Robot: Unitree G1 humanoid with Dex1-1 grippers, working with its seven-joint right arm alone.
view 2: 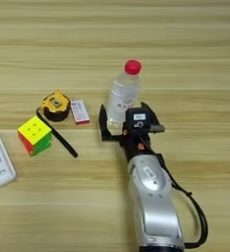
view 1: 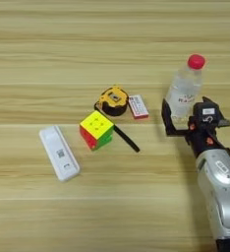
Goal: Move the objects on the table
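A clear red-capped bottle (view 1: 186, 88) (view 2: 123, 93) stands upright at the right of the table (view 1: 112, 39). My right gripper (view 1: 188, 110) (view 2: 126, 115) is open, its two black fingers on either side of the bottle's lower part; the left finger (view 1: 167, 118) lies close to the bottle's side. Left of the bottle lie a small red-white box (view 1: 138, 107), a yellow-black tape measure (view 1: 113, 101), a multicolour puzzle cube (view 1: 96, 129) and a thin black stick (view 1: 127, 139). A white flat device (view 1: 59, 152) lies furthest left.
My silver forearm (view 2: 151, 197) comes in from the bottom edge with a black cable (view 2: 198, 216) looping on its right. Bare wood stretches behind the bottle and along the near left.
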